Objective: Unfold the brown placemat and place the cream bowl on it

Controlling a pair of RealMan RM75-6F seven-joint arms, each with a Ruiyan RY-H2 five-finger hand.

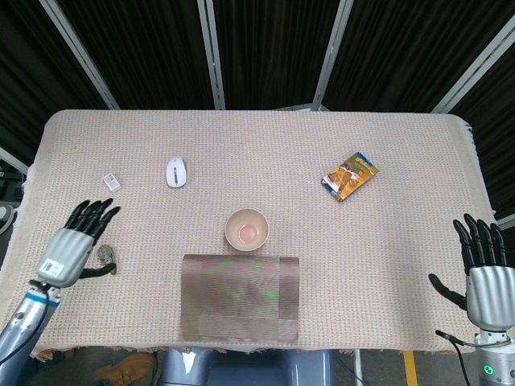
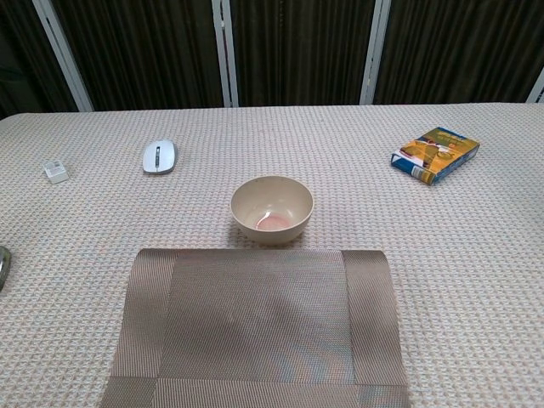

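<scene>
The brown placemat (image 1: 241, 297) (image 2: 259, 327) lies folded at the table's near edge, in the middle. Just beyond its far edge stands the cream bowl (image 1: 246, 228) (image 2: 272, 209), upright, with a pink patch inside. My left hand (image 1: 74, 245) hovers over the table's left side, fingers spread, holding nothing, well left of the placemat. At the table's right edge my right hand (image 1: 483, 273) is raised with its fingers spread and empty. Neither hand shows in the chest view.
A white computer mouse (image 1: 176, 171) (image 2: 159, 156) and a small white box (image 1: 112, 182) (image 2: 57, 172) lie at the back left. A small grey object (image 1: 106, 256) sits beside my left hand. An orange-and-blue packet (image 1: 349, 176) (image 2: 435, 155) lies at the right.
</scene>
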